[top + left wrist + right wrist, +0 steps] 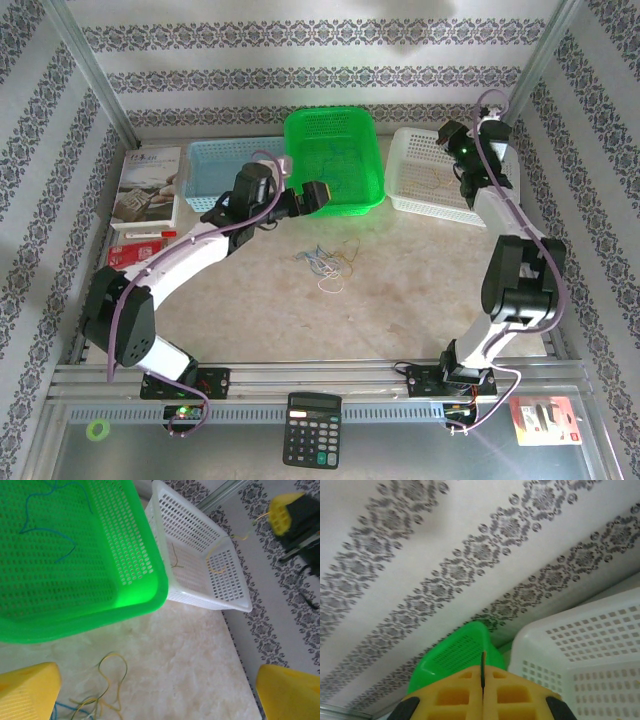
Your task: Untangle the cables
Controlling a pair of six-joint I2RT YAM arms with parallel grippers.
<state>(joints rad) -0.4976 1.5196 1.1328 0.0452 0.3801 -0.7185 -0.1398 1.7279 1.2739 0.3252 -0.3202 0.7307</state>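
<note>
The left claw (317, 194) hangs over the counter (420, 290) at the front lip of the green basket (330, 160). Its yellow fingers (27, 692) stand wide apart with nothing between them. The tangle of cables (325, 262) lies loose on the counter just on the near side of that claw, apart from it. In the left wrist view the blue and yellow-tan loops (102, 695) lie beside the left-hand finger, low in the picture, not touching it as far as can be told.

The right claw (449, 134) is raised above the white basket (440, 175), well apart from the tangle. In its own wrist view the two pads are pressed together (482, 682), with a thin dark sliver caught in the seam. From the left wrist camera the same claw (282, 512) has a yellow-tan strand (257, 517) trailing from it down toward the white basket (235, 602). More yellow-tan loops (218, 565) lie on that basket's floor.

A blue cable (47, 530) lies inside the green basket (145, 595). A pale blue basket (222, 170) stands left of the green one. Beside it are a white box (148, 185) and, at the near rail, a calculator (313, 430).
</note>
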